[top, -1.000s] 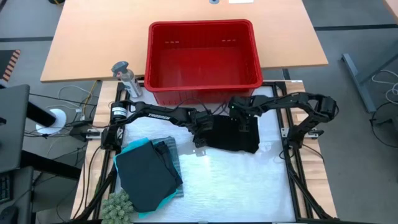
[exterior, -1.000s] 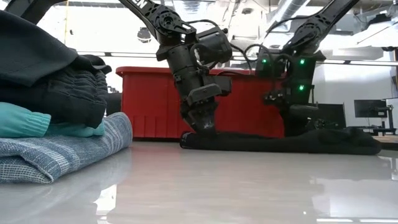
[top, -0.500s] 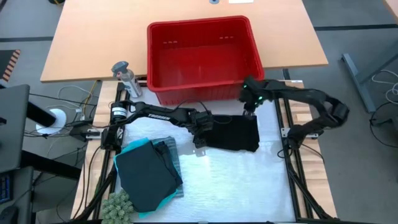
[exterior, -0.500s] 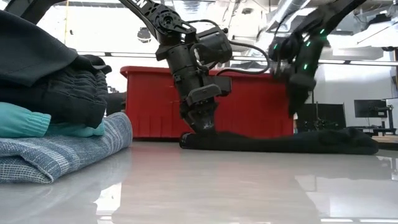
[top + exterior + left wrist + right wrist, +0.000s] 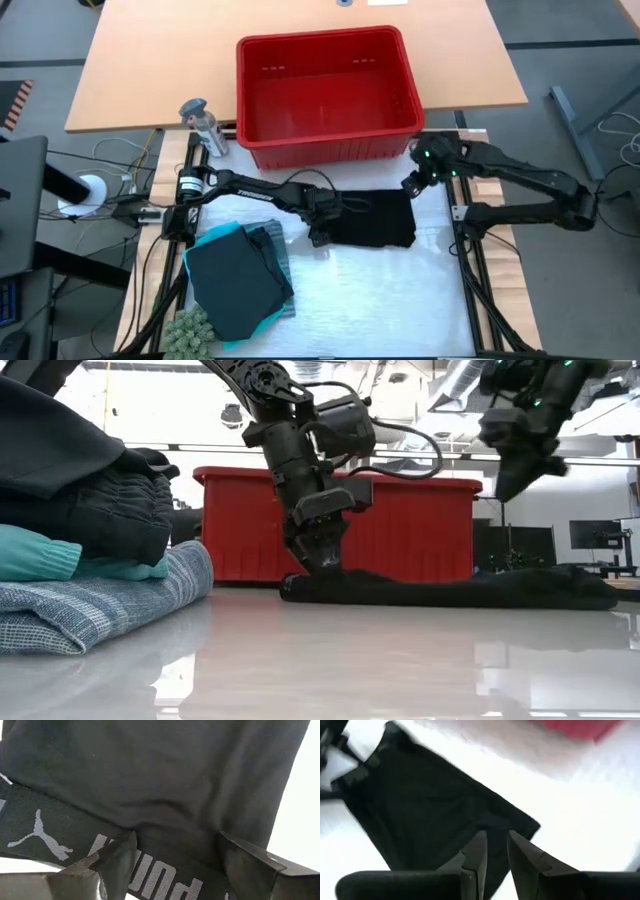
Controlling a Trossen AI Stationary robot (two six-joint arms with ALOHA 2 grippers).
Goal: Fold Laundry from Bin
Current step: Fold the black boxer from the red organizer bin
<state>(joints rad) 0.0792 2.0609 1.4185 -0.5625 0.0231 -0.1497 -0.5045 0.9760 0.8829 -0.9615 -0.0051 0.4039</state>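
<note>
White mat point(image 5: 340, 290): folded laundry stack point(image 5: 235, 280) at 8 o'clock, empty red bin point(image 5: 325, 85) at 12. Left gripper point(image 5: 318, 218) down on the black garment point(image 5: 375, 218) at centre, fingers spread over its left waistband edge. Right gripper point(image 5: 412, 183) raised off the garment's 2 o'clock corner, fingers nearly together, holding nothing.

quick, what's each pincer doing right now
left pincer: open, down on the black garment.
right pincer: nearly shut, empty, raised above the garment's edge.
</note>
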